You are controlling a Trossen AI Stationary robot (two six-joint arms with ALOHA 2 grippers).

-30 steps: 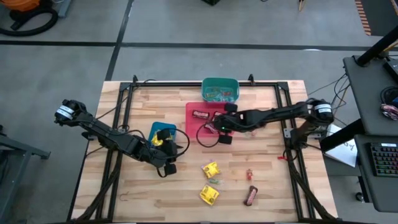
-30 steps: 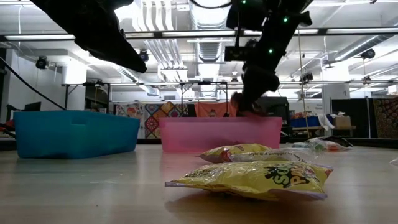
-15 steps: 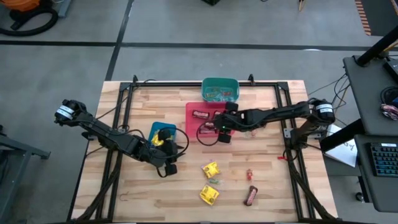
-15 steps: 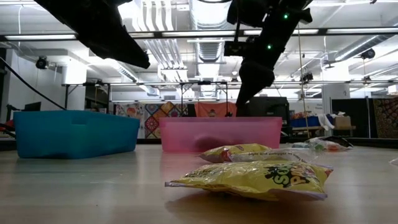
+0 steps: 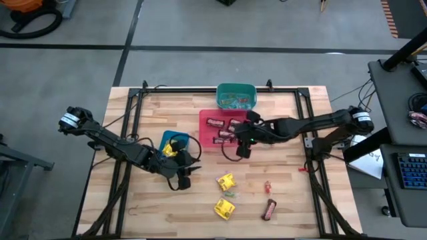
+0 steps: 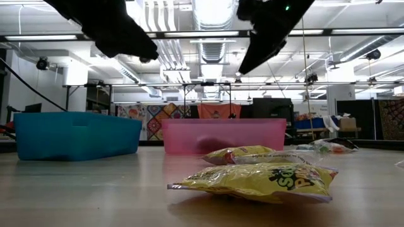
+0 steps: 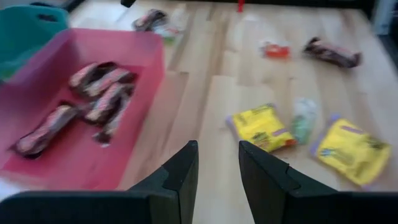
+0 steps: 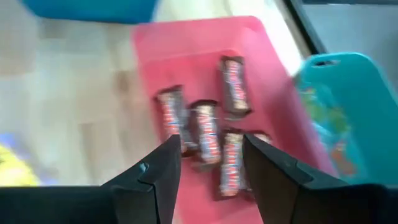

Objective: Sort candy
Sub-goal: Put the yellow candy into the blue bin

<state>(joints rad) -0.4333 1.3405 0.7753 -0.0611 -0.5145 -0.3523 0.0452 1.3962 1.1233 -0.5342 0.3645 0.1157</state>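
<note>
My right gripper (image 8: 208, 163), fingers apart and empty, hangs above dark brown-red oblong bars (image 8: 206, 130) lying roughly parallel in the pink plastic bin (image 8: 149, 50).

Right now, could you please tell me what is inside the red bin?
The red bin holds several dark brown-red candy bars. The right gripper, open and empty, hides part of its right edge.

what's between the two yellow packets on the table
A small green wrapped candy lies between the upper yellow packet and lower yellow packet, seen in the high view.
</note>
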